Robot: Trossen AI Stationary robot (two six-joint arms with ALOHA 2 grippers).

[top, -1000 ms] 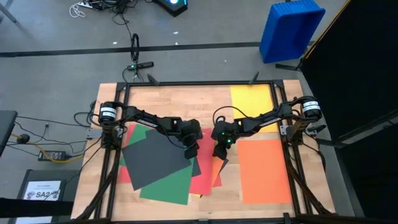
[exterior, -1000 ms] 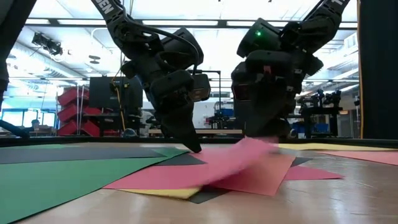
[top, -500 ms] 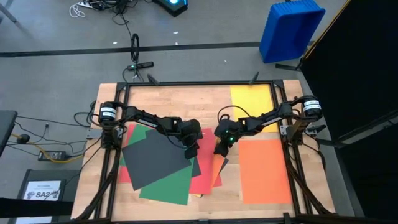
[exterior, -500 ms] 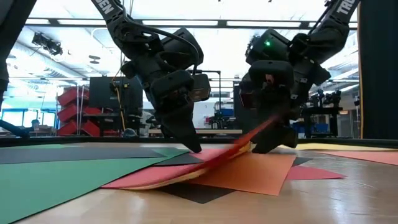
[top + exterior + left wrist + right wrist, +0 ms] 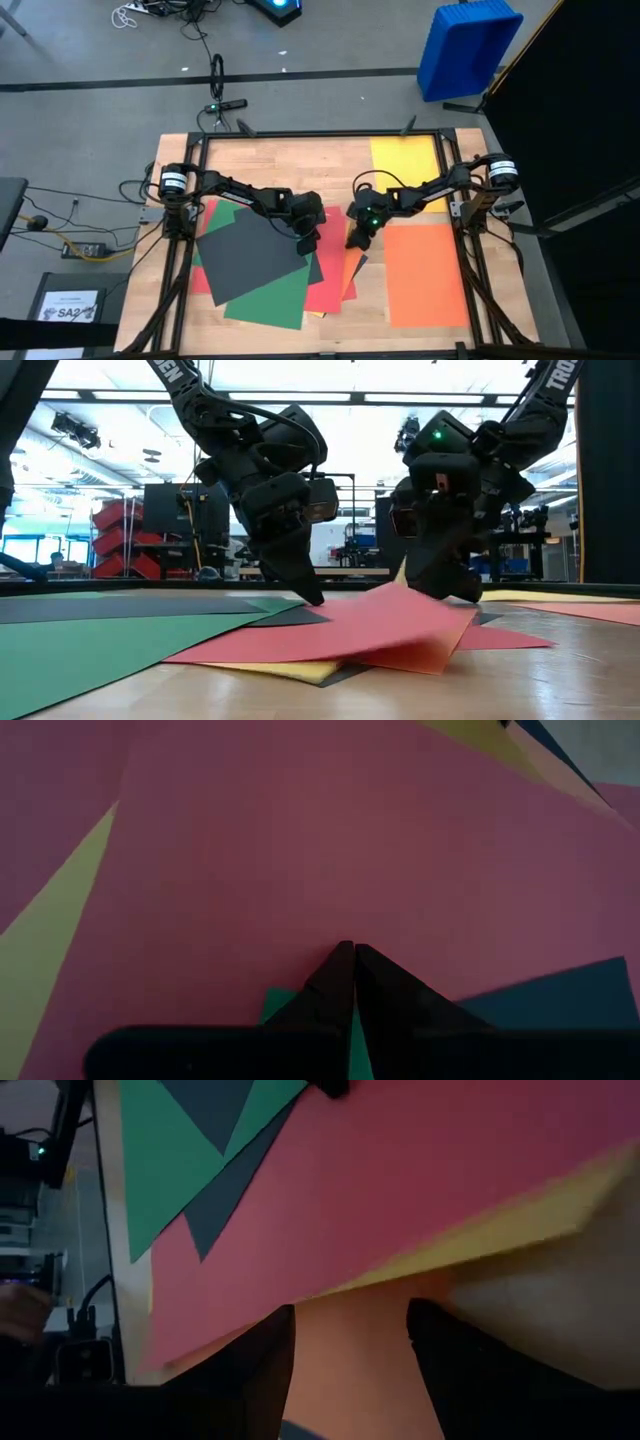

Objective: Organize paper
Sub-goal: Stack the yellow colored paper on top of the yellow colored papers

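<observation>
Currently wood counter (image 5: 300, 165) carries scattered paper (image 5: 255, 260); left end effector (image 5: 305, 243) closed, pinning red sheet; right end effector (image 5: 352, 241) parted over orange sheet; blue bin (image 5: 465, 45) on floor.

Bare wood table (image 5: 290, 165) is left open along the far edge, while the middle is crowded by the left gripper (image 5: 306, 243) and right gripper (image 5: 354, 240), close together over the overlapping paper (image 5: 270, 275).
</observation>
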